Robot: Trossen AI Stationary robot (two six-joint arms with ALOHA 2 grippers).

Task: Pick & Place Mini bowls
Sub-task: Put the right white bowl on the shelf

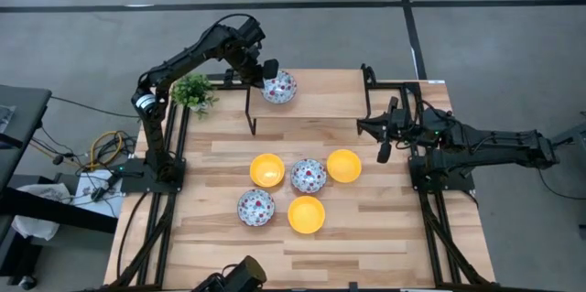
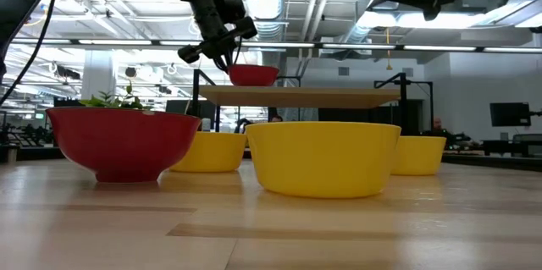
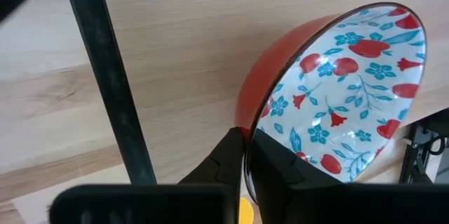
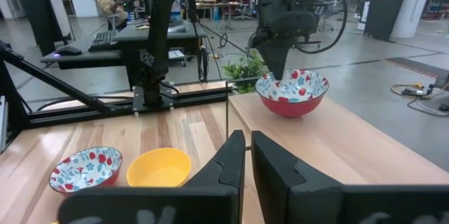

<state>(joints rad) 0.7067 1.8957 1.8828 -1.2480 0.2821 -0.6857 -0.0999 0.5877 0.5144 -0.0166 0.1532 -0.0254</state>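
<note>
A small round white bowl with red-and-blue floral pattern (image 1: 279, 87) is pinched by its rim in the left gripper (image 1: 268, 70), on the raised wooden shelf (image 1: 320, 97) near the worktop's far edge. Glossy, rigid, probably fragile and slippery — the rim is the best hold. The right gripper (image 1: 385, 146) is seen with fingers together, idle at the right edge.

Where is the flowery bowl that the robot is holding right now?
In the high view, the flowery bowl sits on the raised wooden shelf at the table's far edge, near the green plant. The left gripper is pinching its rim.
</note>
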